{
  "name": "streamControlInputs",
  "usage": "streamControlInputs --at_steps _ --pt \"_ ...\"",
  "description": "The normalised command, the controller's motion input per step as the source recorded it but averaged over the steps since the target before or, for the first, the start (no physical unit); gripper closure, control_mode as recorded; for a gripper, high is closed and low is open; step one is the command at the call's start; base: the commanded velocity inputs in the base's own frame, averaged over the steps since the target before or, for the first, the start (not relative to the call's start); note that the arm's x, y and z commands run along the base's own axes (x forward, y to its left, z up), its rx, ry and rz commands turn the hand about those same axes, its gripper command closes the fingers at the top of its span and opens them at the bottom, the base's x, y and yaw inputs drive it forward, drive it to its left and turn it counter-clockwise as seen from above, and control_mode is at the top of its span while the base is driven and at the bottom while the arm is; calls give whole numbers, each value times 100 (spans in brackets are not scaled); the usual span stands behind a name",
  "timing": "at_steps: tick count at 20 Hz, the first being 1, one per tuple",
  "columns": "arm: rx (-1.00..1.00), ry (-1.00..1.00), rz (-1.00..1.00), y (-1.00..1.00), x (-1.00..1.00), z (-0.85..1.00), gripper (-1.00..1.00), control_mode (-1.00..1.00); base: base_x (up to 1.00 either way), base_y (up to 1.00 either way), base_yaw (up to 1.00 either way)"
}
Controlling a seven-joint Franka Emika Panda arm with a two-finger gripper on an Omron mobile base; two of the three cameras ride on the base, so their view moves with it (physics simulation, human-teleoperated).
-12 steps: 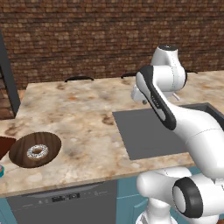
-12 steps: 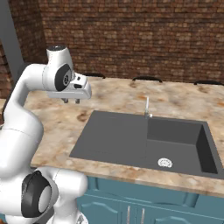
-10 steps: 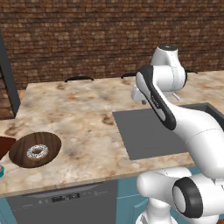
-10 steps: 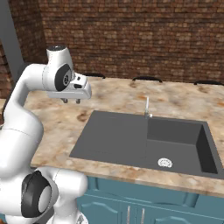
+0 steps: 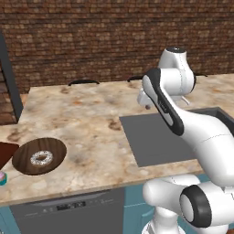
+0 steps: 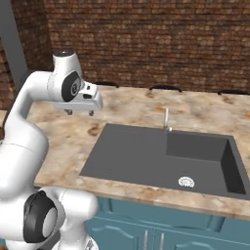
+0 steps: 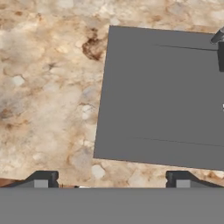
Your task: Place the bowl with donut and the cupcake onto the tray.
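1. Taking the bowl (image 5: pixel 39 156) as the landmark: the tray (image 5: pixel 6 153) shows as a reddish-brown corner at the counter's far left edge, just beside the bowl's left rim; whether the two touch cannot be told. Nothing visible lies on that corner.
2. The cupcake (image 5: pixel 2 178) sits on the counter (image 5: pixel 87 119) left of and nearer than the bowl, cut off by the picture edge.
3. The bowl rests on the counter and holds the donut (image 5: pixel 41 158) near its middle.
4. Well to the right of the bowl, the gripper (image 6: pixel 78 113) hangs in the air over the counter beside the dark sink (image 6: pixel 161 156), jaws spread wide and holding nothing.
5. Judgement: nothing is placed yet. Both the bowl with its donut and the cupcake have to go onto the tray, and the arm must first travel far left.
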Motion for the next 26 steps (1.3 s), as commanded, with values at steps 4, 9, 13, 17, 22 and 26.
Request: streamControlInputs --at_steps 4,9,13,17,22,26 --pt "0 0 0 0 0 0 -100 100 0 68 0" --pt "0 0 0 0 0 0 -100 100 0 75 1" --pt "0 0 0 0 0 0 -100 100 0 78 2" --pt "0 0 0 0 0 0 -100 100 0 74 3" --pt "0 0 0 0 0 0 -100 100 0 66 2" --pt "0 0 0 0 0 0 -100 100 4 54 0"
